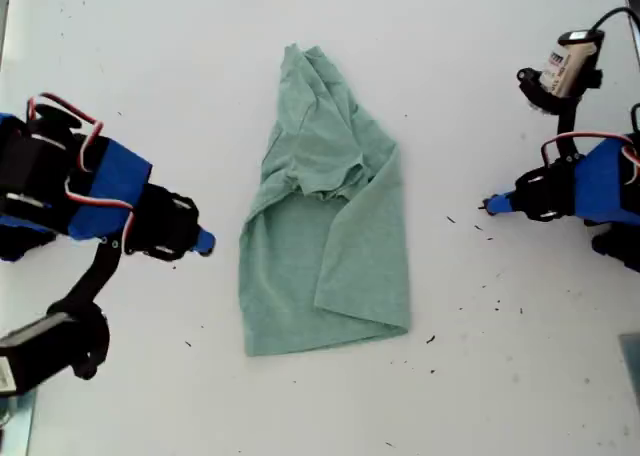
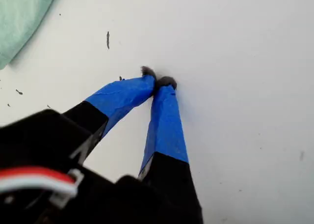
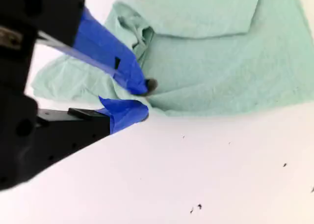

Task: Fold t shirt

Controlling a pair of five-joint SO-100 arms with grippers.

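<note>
Blue-taped tips of my first gripper [image 2: 158, 82] meet, jaws together on nothing, over bare white table [image 2: 245, 62]. Jaws of my second gripper [image 3: 143, 98] stand slightly apart, empty, near the t shirt's [image 1: 325, 236] edge. That soft mint heathered shirt lies crumpled, partly folded, mid-table between both arms.

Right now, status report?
My first hand shut, off the t shirt. My second hand open beside it. Shirt partly folded. Nothing blocking.
</note>
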